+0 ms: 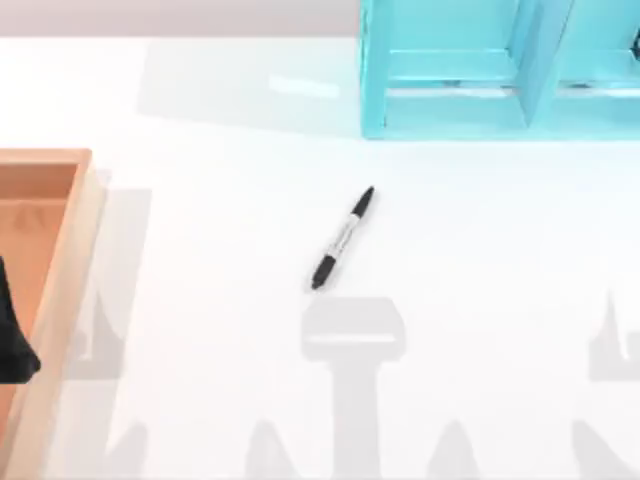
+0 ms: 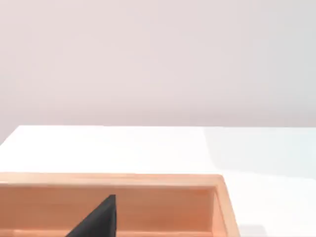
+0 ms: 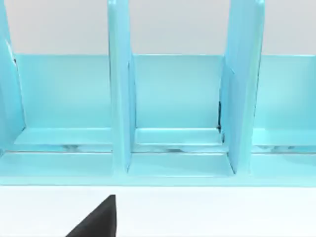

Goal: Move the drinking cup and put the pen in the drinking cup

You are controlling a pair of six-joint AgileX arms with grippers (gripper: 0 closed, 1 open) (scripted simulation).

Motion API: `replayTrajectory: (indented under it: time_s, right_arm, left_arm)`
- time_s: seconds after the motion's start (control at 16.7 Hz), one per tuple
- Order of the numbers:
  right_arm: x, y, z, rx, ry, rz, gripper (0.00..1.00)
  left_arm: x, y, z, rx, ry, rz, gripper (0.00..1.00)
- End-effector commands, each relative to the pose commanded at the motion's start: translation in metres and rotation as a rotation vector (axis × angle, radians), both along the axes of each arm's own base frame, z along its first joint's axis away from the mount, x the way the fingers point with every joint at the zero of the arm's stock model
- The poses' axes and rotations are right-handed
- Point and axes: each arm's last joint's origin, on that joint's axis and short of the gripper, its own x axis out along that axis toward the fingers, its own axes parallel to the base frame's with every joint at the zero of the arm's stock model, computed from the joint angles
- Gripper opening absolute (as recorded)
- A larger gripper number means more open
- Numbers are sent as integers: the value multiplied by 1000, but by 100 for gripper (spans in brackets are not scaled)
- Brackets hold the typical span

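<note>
Your pen [image 1: 343,238] lies flat on the bare white table [image 1: 220,300] near its middle, slanted, one black end pointing far-right toward the turquoise divided rack [image 1: 450,90] at the far right (the two are well apart). A wooden tray [image 1: 60,250] sits at the left edge. Your left arm's dark tip [image 2: 96,219] hangs over that tray; your right arm's tip [image 3: 96,219] faces the rack's compartments. You cannot tell how wide either hand stands.
</note>
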Motion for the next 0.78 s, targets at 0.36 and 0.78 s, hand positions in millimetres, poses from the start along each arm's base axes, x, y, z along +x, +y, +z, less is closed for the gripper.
replayTrajectory:
  time_s: [0.36, 0.78]
  right_arm:
    - [0, 0, 0, 0, 0, 0, 100]
    - [0, 0, 0, 0, 0, 0, 100]
  left_arm:
    - [1, 1, 19, 18, 93, 4, 100]
    - [43, 12, 88, 69, 589, 43, 100]
